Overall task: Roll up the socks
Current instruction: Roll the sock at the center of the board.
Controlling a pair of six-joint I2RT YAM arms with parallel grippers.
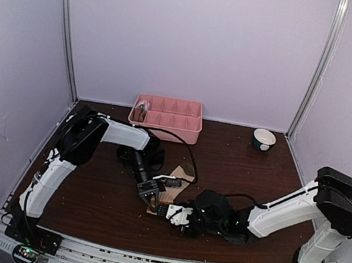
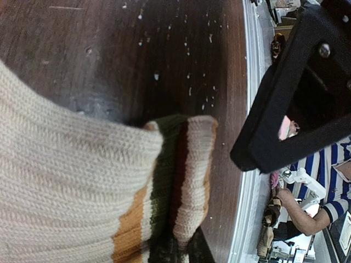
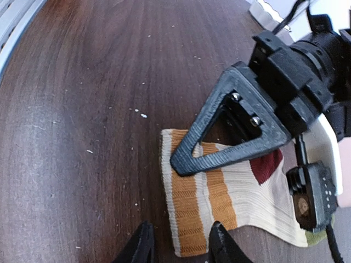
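We see the striped sock (image 3: 219, 200) flat on the table (image 1: 85, 190), nearside of the pink tray (image 1: 165, 126). Left gripper (image 1: 149, 198) closed tight, pressing on it; pinch unclear. Right gripper (image 3: 181, 244) jaws narrow, straddling its orange-striped end.

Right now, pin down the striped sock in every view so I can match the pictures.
Top external: striped sock just below centre.
Left wrist: sock fills the lower left, folded end at centre.
Right wrist: sock at lower centre-right.
Shared landmark: the dark wooden table beneath it.
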